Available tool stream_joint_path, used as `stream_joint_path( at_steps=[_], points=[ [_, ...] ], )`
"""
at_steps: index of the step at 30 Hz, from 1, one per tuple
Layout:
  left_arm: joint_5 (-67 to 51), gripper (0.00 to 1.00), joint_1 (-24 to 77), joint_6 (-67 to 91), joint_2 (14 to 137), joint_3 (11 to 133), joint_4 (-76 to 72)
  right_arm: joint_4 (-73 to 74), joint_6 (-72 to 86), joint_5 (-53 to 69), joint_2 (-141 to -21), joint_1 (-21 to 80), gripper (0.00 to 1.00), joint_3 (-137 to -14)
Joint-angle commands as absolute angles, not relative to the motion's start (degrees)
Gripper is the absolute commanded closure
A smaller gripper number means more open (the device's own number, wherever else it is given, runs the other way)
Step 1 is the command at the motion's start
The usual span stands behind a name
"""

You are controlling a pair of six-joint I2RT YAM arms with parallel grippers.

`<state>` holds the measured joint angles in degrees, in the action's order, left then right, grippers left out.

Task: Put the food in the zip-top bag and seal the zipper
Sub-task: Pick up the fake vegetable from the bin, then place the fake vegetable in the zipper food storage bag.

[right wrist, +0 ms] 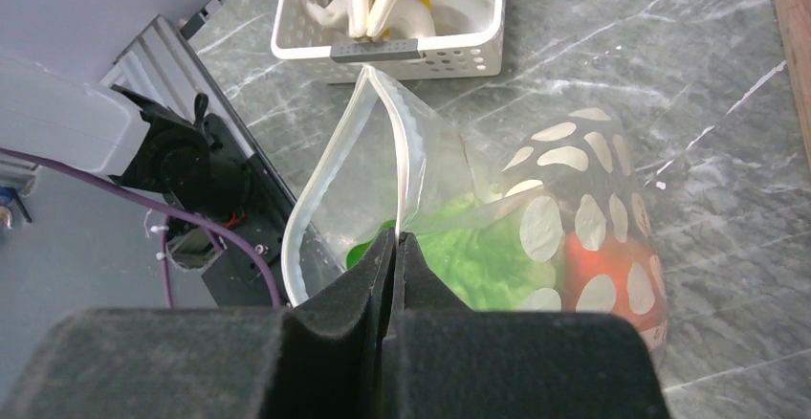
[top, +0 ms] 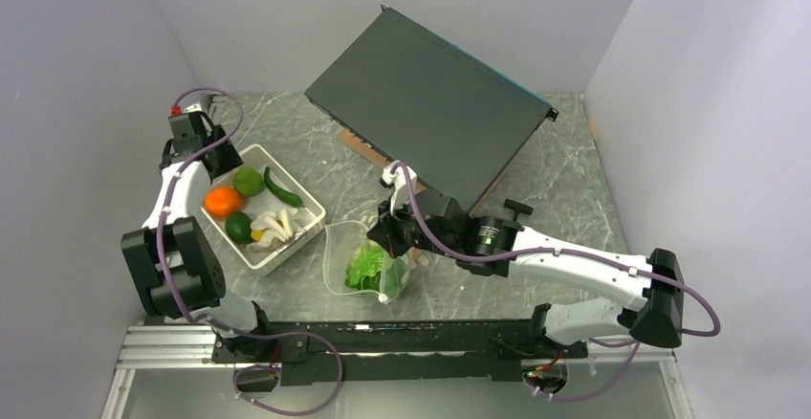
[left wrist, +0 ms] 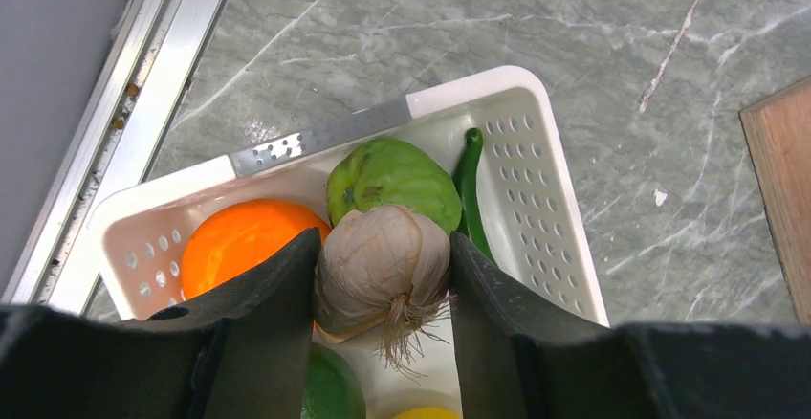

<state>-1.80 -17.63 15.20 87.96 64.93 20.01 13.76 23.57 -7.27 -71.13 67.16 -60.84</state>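
Note:
My left gripper [left wrist: 384, 239] is shut on a pale garlic bulb [left wrist: 383, 271], root end toward the camera, over the white basket [left wrist: 478, 84]. Beneath it lie an orange [left wrist: 239, 237], a round green fruit [left wrist: 392, 175] and a slim chili pepper [left wrist: 469, 189]. Seen from above, the left gripper [top: 206, 146] is at the basket's far left end. My right gripper [right wrist: 395, 242] is shut on the zipper [right wrist: 402, 151] edge of the zip-top bag [top: 368, 256], holding its mouth open. Lettuce [right wrist: 478, 256] and something red-orange [right wrist: 612, 266] lie inside the bag.
The basket [top: 296, 244] also holds white mushrooms [top: 273, 225], a lemon [top: 256, 235] and another green fruit [top: 238, 227]. A large dark slab [top: 430, 103] leans over a wooden board [top: 363, 146] at the back. Grey walls close in left and right; a metal rail [top: 172, 342] runs along the near edge.

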Motion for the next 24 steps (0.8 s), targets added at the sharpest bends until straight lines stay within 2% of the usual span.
stream_joint_path(
  at_steps=[1, 7, 13, 16, 20, 24],
  points=[
    [-0.6, 0.78, -17.0, 13.3, 83.4, 63.4, 19.6, 12.6, 25.5, -8.8, -68.3, 66.9, 1.00, -62.0],
    [-0.2, 0.79, -15.6, 12.0, 79.4, 61.7, 19.4, 12.3, 25.3, -9.3, -68.0, 66.9, 1.00, -61.5],
    [-0.2, 0.84, -13.6, 10.9, 76.2, 61.5, 21.6, 11.4, 23.9, -10.1, -68.0, 66.9, 1.00, -61.8],
    [-0.3, 0.89, -8.7, 9.6, 74.0, 63.3, 25.6, 11.5, 23.3, -10.6, -67.9, 66.9, 1.00, -62.1],
    [-12.7, 0.90, -6.4, 15.7, 66.0, 59.9, 29.3, 10.3, 22.2, -10.6, -67.3, 66.9, 1.00, -61.3],
    [-27.5, 0.89, -5.4, 26.5, 52.1, 47.2, 24.3, 9.8, 21.4, -9.9, -67.5, 66.7, 1.00, -61.2]
  ],
)
